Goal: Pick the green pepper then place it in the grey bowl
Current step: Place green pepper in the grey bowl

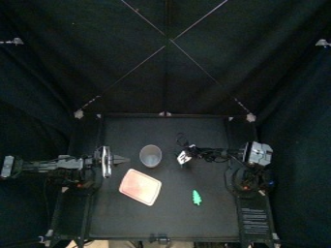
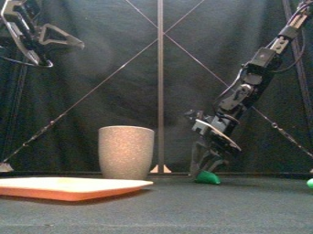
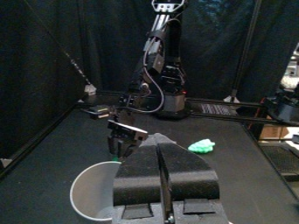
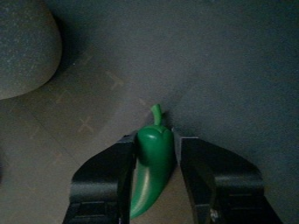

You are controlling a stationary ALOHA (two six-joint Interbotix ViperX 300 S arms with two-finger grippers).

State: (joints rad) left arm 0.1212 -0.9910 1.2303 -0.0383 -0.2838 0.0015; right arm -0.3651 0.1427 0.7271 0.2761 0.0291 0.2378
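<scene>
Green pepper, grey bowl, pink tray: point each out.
green pepper point(image 4: 149, 164), right wrist view, middle of its body
grey bowl point(image 2: 126, 152), front view, middle of its outer wall
pink tray point(image 1: 141, 185), top view, bare middle of its surface

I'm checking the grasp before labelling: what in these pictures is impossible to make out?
Pepper: in the top view, hidden under the right gripper.
Second green toy: front view, cut off by the right edge; elsewhere too small to name.
Grey cup's inside: front view, hidden by its wall.
</scene>
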